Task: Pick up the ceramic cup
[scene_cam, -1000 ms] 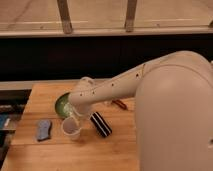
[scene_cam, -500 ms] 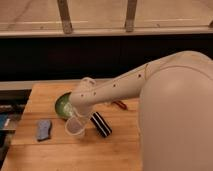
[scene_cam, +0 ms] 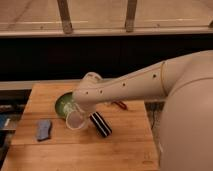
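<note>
The ceramic cup [scene_cam: 75, 120] is small, pale and handleless. It hangs tilted just above the wooden table [scene_cam: 120, 145], in front of the green bowl [scene_cam: 62, 104]. My gripper [scene_cam: 79, 111] is at the end of the white arm, directly over the cup, and is shut on its upper part. The arm hides most of the fingers and the bowl's right side.
A black striped oblong object [scene_cam: 101, 124] lies just right of the cup. A blue-grey cloth-like item [scene_cam: 44, 129] lies at the left. A small red thing [scene_cam: 120, 105] shows under the arm. A dark counter wall and rail posts stand behind the table.
The cup has moved slightly up and to the right with the gripper, and now sits closer to the bowl and tilted. The other objects have not moved.
</note>
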Tool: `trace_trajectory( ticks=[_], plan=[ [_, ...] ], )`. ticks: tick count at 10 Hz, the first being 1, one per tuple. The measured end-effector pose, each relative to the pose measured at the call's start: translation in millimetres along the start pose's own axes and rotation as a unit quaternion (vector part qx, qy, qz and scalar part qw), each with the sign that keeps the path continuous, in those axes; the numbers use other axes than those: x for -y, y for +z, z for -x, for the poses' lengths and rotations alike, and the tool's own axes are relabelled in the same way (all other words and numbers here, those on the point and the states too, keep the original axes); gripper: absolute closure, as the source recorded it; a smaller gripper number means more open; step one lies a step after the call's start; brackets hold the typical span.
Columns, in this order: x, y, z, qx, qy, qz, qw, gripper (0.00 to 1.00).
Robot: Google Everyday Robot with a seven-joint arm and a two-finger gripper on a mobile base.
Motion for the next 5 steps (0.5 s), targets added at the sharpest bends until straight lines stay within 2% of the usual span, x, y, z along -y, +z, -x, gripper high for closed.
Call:
trace_trajectory(
  ticks=[3,4,5],
  plan=[
    [24,-54,30,0.060,0.030,-0.015,0.9976,1.00],
    [34,-65,34,0.070,0.040,-0.020,0.9965,1.00],
    [32,-64,34,0.068,0.040,-0.018,0.9967,1.00]
  ],
)
